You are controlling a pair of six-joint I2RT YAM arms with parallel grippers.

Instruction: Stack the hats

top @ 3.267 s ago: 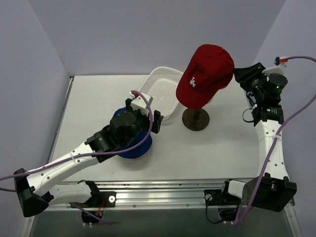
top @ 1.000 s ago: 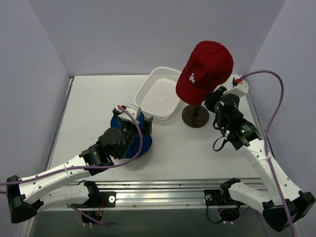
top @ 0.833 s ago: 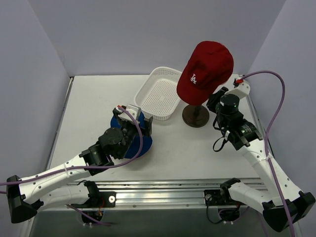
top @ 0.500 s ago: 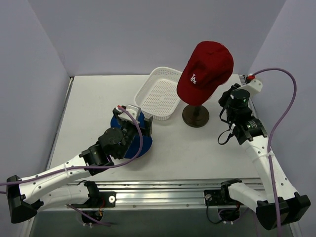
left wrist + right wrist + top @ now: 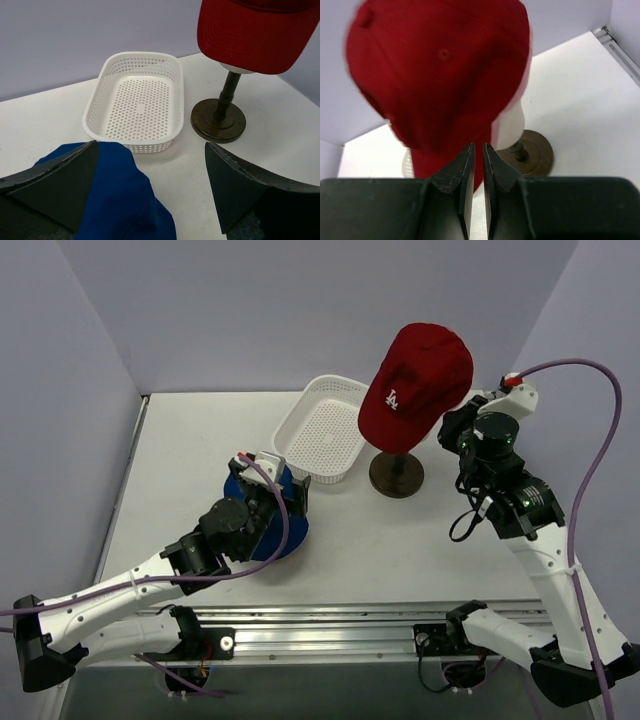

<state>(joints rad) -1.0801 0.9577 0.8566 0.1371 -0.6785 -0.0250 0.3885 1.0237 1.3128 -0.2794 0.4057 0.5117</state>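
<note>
over on the right: spotting the dark red baseball cap perched on the cream mannequin head, white "la" logo showing in the top view, brim dipping down above the brown stand. catching the right gripper just beside the cap's right side, jaws drawn almost together with only a thin slit between, nothing seen pinched in there, red fabric filling the wrist view right behind the fingertips; cannot tell whether touching the cap or just short of it. swinging left now: finding the royal-blue bucket hat lying on the white table toward the near edge, just beside the near corner of the white perforated basket. seeing the left gripper low over that hat, jaws spread wide apart, clamped on nothing, one finger above the blue fabric, the other out past its edge over the table top. noting the basket flat on the table between hat and stand, close to both
</note>
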